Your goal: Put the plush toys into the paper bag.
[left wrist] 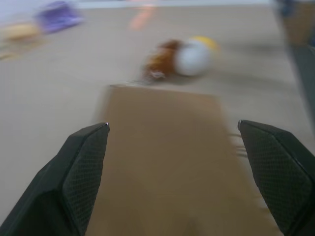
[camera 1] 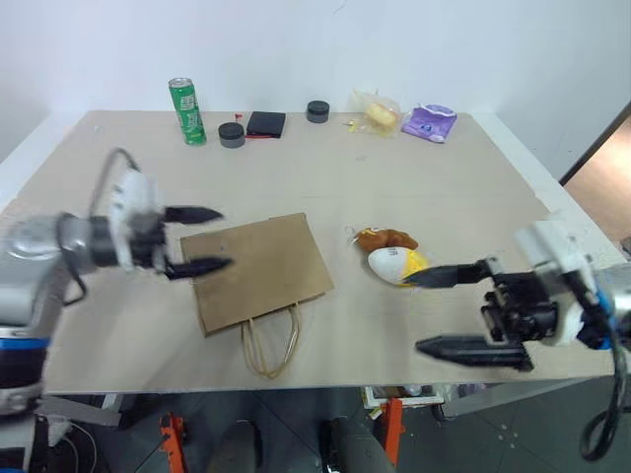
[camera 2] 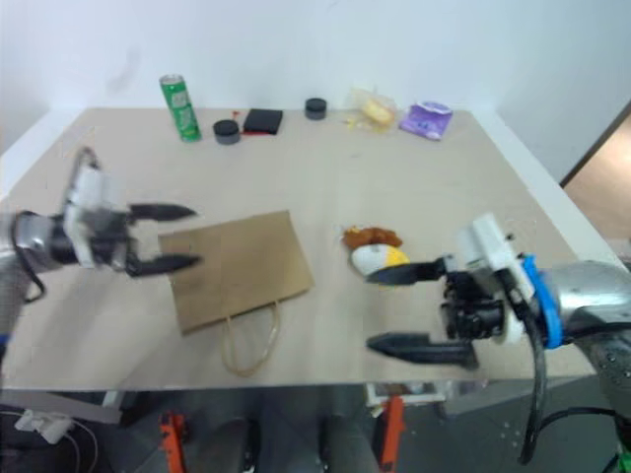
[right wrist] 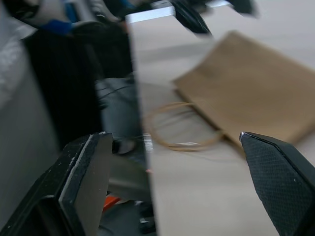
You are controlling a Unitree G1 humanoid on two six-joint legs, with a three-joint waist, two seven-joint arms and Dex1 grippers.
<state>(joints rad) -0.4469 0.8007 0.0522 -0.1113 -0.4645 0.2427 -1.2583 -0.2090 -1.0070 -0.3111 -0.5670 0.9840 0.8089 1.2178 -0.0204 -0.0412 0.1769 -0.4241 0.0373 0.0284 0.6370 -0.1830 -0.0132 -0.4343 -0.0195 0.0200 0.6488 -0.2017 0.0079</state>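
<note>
Two plush toys (camera 1: 392, 254) lie touching on bench (camera 1: 444, 187), brown one behind yellow-white one, just right of paper bag (camera 1: 258, 270). Bag lies flat, handles toward near edge. My left gripper (camera 1: 202, 239) hovers at bag's left edge, jaws wide, empty. My right gripper (camera 1: 444, 310) hangs near toys, jaws wide, empty.

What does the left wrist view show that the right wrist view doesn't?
Left wrist view: the two plush toys, brown and yellow-and-white, lying side by side just past the paper bag, plus the purple packet farther off. Right wrist view: the bag's loop handles near the table's edge, and the floor below. Shared: the flat brown bag on the table, each seen between open end effector fingers.
</note>
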